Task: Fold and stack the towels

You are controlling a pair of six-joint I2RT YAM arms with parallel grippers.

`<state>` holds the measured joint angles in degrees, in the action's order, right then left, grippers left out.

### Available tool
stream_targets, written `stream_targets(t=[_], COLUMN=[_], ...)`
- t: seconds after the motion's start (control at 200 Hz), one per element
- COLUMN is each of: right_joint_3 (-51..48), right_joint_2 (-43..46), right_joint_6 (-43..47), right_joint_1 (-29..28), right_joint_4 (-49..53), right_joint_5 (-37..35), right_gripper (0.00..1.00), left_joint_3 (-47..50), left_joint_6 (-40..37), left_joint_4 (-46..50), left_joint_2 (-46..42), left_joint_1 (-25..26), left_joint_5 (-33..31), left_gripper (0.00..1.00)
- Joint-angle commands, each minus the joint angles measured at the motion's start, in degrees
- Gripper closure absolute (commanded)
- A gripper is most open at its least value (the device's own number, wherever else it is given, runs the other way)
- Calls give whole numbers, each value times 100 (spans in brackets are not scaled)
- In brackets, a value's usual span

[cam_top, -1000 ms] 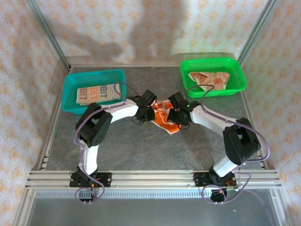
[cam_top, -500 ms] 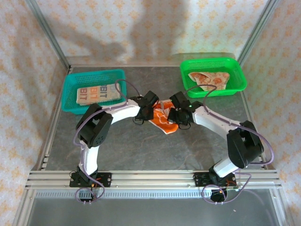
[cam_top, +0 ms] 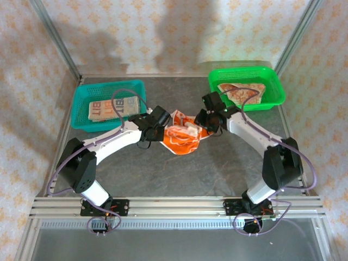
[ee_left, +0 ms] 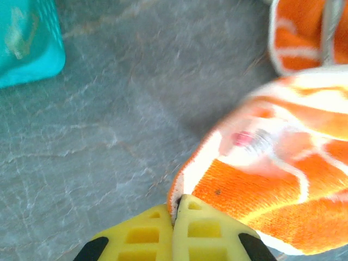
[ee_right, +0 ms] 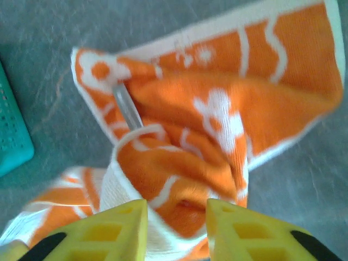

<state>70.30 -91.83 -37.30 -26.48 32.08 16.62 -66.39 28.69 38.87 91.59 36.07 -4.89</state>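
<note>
Mid-surface, btwn the two arms, the orange towel (cam_top: 182, 136) hangs bunched up, white lion-face & flower prints showing, its folds sagging toward the grey surface (cam_top: 163, 174).

The left fingers (cam_top: 165, 128) come in from the towel's left side. In the left wrist view they're (ee_left: 175, 209) pressed tight together, pinching the towel (ee_left: 261, 201) right at its white-trimmed corner edge. The rest of the cloth spreads off to the right of that view, blurred, w/ grey surface (ee_left: 109, 119) below and a corner of the teal basket (ee_left: 27, 43) at upper left.

The right fingers (cam_top: 202, 122) meet the towel from its right side. In the right wrist view they (ee_right: 176, 215) sit apart w/ a thick fold of the towel (ee_right: 217, 114) filling the gap, but they're opening, not clamped on that bunch. A short grey rod-like bit (ee_right: 128, 109) shows against the cloth there; can't tell what it is.

Far left of the surface: the teal basket (cam_top: 81, 117), holding a folded towel (cam_top: 111, 107), pale side up w/ orange print. Far right: a green basket (cam_top: 274, 89) w/ another towel (cam_top: 242, 91) lying loose & unfolded inside, cream w/ orange marks. Both baskets sit well apart from the held towel.
</note>
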Motion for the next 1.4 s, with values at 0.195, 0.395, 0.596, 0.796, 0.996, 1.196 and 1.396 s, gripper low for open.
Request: stream_targets(t=[0.195,0.395,0.596,0.796,0.996,1.196,1.396], right_joint_3=[981,-292,-371,79,339,464,520], right_joint_2=[-1196,-363,-503,-1019,-1429,-1566,-1758], right_joint_6=[803,1253,1666,1769,1895,1920,1959], right_joint_1=[270,8,-503,-637,-678,-760,-778], right_joint_4=[59,-538,-646,-619,-588,-580,-596], right_joint_5=[450,590,262,219,241,218,125], right_gripper=[55,57,62,65,66,68,69], left_joint_3=[-70,-75,-115,-47,-75,-102,-122], left_joint_6=[-53,60,58,107,102,108,93], left_joint_4=[340,219,238,216,218,209,217], left_joint_2=[217,361,397,346,344,370,386], left_joint_1=[69,69,66,67,71,66,66], left_joint_5=[-62,53,49,83,101,128,129], left_gripper=[100,100,100,100,100,100,100])
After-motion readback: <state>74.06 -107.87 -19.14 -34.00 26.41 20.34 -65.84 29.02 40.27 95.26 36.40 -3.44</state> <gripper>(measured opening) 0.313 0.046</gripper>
